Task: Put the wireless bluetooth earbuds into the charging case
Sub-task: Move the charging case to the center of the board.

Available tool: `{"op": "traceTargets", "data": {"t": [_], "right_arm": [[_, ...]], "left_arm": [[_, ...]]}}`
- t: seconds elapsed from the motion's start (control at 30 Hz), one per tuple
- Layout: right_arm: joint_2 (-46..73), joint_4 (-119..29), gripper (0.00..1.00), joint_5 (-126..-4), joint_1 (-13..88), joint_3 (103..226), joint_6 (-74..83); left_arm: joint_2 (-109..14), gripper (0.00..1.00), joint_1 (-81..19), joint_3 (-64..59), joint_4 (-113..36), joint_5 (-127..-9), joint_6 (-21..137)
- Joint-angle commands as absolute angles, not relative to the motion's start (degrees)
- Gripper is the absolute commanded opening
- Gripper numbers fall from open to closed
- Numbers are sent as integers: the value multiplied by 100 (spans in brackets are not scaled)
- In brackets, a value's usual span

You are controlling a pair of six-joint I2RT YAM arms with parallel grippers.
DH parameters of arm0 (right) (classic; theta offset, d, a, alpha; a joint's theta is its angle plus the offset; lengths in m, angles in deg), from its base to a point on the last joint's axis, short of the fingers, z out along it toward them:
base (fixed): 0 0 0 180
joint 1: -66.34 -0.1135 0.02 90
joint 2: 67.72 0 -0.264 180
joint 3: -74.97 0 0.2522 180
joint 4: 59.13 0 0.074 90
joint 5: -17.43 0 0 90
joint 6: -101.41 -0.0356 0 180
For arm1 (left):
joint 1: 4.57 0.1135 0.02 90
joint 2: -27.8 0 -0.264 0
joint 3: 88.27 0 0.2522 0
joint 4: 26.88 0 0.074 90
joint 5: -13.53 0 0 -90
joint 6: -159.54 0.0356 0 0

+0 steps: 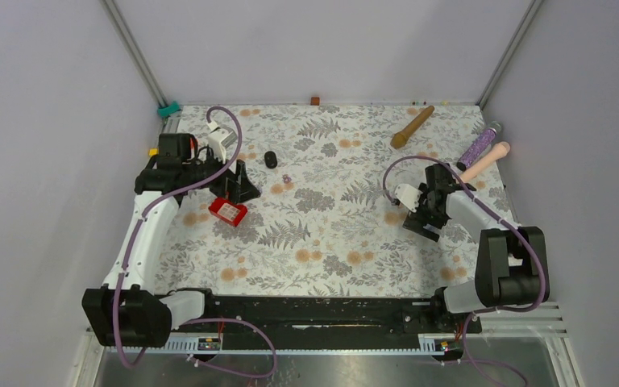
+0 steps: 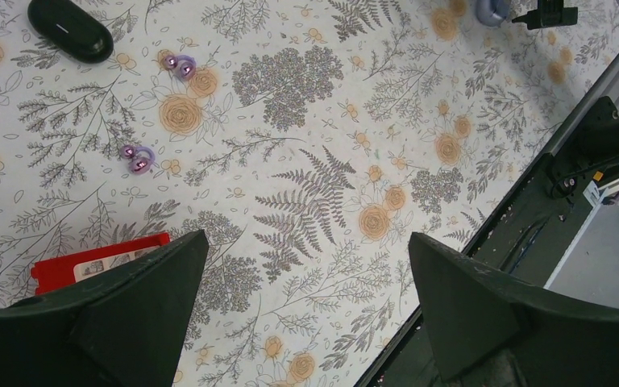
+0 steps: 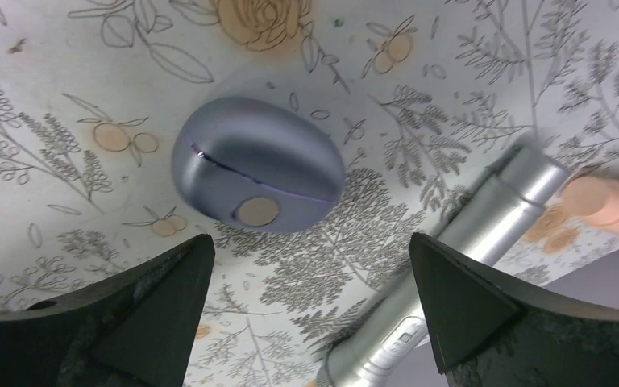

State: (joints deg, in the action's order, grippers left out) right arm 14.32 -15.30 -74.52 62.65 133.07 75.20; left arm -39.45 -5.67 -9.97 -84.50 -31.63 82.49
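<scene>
Over to the left pincer (image 2: 306, 242): spread wide, pinching nothing; beyond its left finger, two pale purple earbuds (image 2: 179, 64) on the flowered cloth (image 2: 322, 129), lying apart from each other; farther out, a closed black case (image 2: 68, 28); partly hidden behind that same finger, a red tray (image 2: 101, 260). Now the right pincer (image 3: 306, 242): spread wide too, gripping nothing; just ahead of its fingertips, a closed purple-grey case (image 3: 258, 165); near its right finger, a silver tube (image 3: 492, 218).

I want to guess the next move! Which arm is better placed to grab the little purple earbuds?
Left. The left gripper, open, hangs near the purple earbuds, both in its wrist view. The right gripper, also open, is far off, over the closed purple case.
</scene>
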Motion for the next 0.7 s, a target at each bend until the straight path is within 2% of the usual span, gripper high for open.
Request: {"op": "traceTargets", "data": {"t": [0.0,0.17,0.4,0.57,0.67], "right_arm": [[1507,-1886,99,-7285,6265,13529,8187],[1562,-1547,99,-6784,6249,13745,8574],[1699,-1221,96,-6687,6050,13829,9097],[1980,-1001,90,-6703,5832,14011,9064],[2156,-967,78,-6756,5733,14122,8892]], "left_arm": [[-3986,99,-521,-1012,-8273,-2991,8369],[-4031,99,-510,-1020,-8276,-2967,8382],[-4096,98,-492,-1023,-8275,-2917,8392],[-4124,99,-475,-1028,-8274,-2891,8379],[-4150,99,-472,-1026,-8282,-2865,8378]]}}
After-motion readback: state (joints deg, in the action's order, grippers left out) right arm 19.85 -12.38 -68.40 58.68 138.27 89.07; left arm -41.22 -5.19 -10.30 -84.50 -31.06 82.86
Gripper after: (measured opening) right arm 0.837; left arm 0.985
